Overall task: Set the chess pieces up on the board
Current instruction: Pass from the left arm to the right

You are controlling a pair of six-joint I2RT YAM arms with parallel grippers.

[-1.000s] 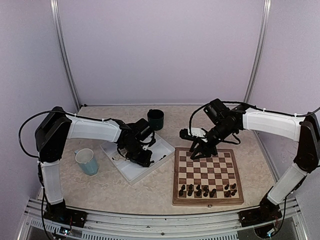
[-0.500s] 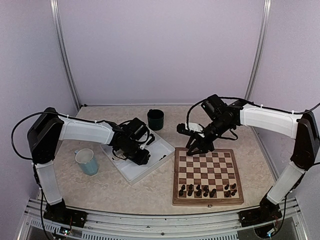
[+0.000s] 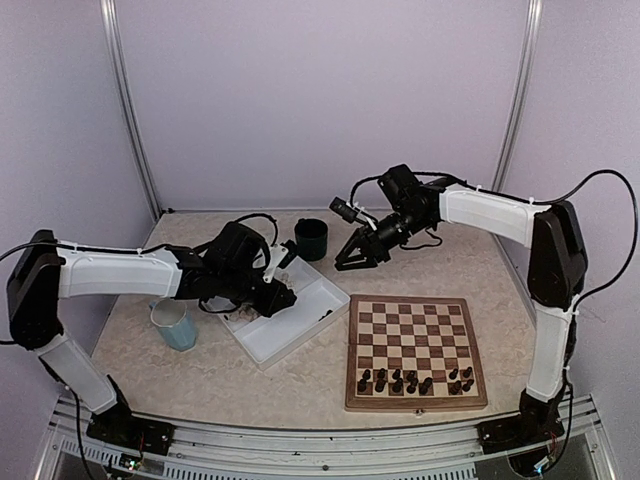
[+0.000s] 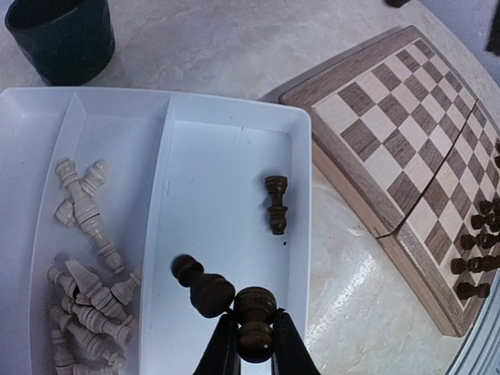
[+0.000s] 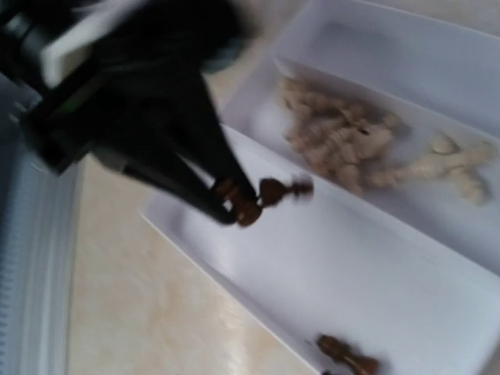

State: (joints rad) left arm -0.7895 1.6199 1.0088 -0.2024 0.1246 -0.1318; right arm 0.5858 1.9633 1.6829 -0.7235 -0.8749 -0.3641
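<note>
My left gripper (image 4: 254,320) is shut on a dark brown chess piece (image 4: 255,303) above the right compartment of the white tray (image 4: 234,111). A second dark piece (image 4: 201,286) rests against the held one, its head blurred. A third dark piece (image 4: 275,205) lies farther along that compartment. Pale pieces (image 4: 84,266) are heaped in the left compartment. The board (image 3: 415,325) has a row of dark pieces (image 3: 412,380) along its near edge. My right gripper (image 3: 354,260) hovers beside the dark cup, off the board, fingers apart and empty. The right wrist view shows the left gripper (image 5: 232,205), not its own fingers.
A dark green cup (image 3: 311,239) stands behind the tray (image 3: 290,338). A pale teal cup (image 3: 175,323) sits left of the tray. The board's far rows carry no pieces. The right arm's cable loops above the back of the table.
The left gripper has closed on a dark piece in the tray and lifted it. The right gripper has swung from the board's far left corner up and left toward the dark cup.
</note>
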